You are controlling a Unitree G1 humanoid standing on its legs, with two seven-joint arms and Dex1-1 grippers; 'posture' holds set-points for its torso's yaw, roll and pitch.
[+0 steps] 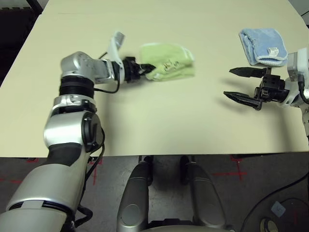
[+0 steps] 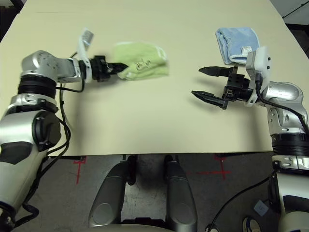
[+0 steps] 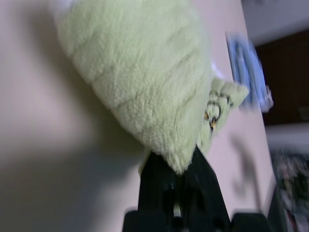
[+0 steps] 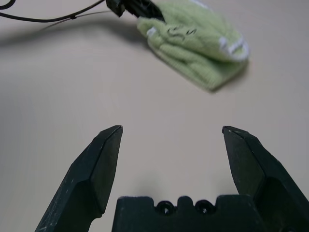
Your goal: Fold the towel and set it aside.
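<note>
Left eye view first, working across from our left side: our left gripper is clamped shut on the near-left corner of the towel, the two black fingers pinching the green cloth where it tapers to a point. The left wrist view confirms it, the fingers closed together with the terry bunched between them and the dark embroidered drawing showing just beyond.

The towel lies on the table already doubled over, a soft bundle whose long axis runs across our field from left to right, directly onward from the left gripper's tips. It sits about at the centre.

Further right comes open tabletop, then our right gripper, its jaws standing wide apart, holding nothing, pointing back toward the towel but well apart from it. Behind it, at the far right, rests the light blue towel.

So the left arm is the one in contact, and we judge that any pull or carry to set the towel aside falls to it, dragging along that long axis; the right arm would have to cross bare table to help.
</note>
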